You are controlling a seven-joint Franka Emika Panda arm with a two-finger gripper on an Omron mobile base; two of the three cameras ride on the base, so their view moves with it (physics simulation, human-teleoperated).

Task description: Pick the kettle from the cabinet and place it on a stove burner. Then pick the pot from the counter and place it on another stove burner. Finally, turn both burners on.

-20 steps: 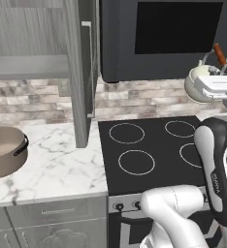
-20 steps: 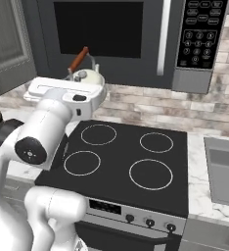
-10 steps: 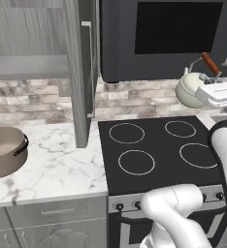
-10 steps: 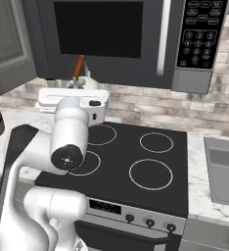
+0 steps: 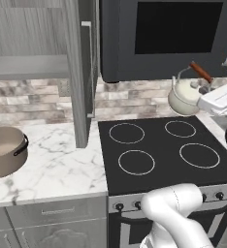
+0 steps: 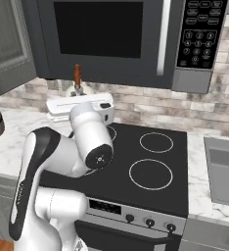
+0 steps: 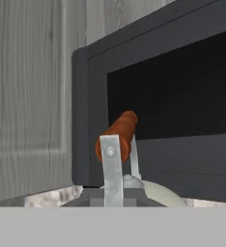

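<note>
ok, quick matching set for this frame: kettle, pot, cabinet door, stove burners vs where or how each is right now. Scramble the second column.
Things:
1. kettle
2. pot
3. cabinet door
4. stove burners

States:
A. swung open
B. on the marble counter, left of the cooktop
C. all four bare
D. held in the air by the end effector, over the cooktop's back right

Pairs: 1-D, 2-B, 3-A, 4-C

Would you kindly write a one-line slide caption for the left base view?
Kettle held in the air above the stove's back right burner; pot waits on the counter.
</note>
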